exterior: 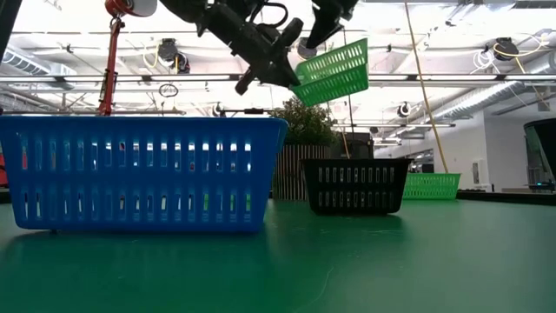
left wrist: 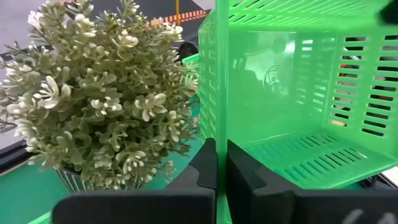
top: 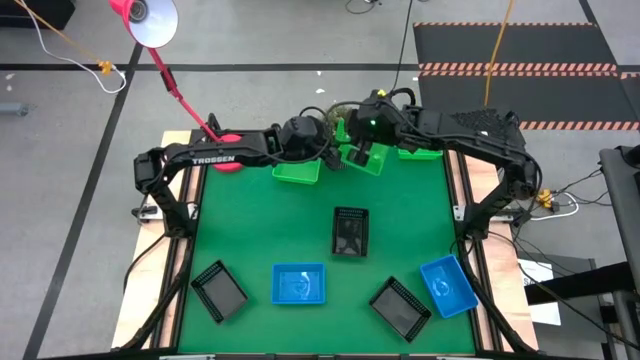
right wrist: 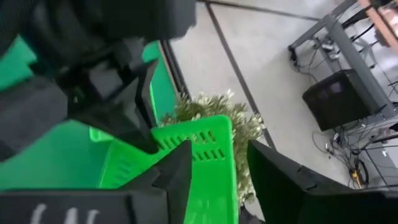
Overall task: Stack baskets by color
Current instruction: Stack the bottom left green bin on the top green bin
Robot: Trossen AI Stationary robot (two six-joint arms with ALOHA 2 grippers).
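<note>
left gripper was clamped on one wall of a bright green slatted plastic basket, held aloft at the table's far edge; right gripper straddled its rim, parted. light, stiff, best pinched by a wall.

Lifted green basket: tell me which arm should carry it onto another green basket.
Right. The left gripper is shut on the lifted green basket's wall; the right gripper stands open at its rim, about to take it. On the table, another green basket sits right beside the right arm.
</note>
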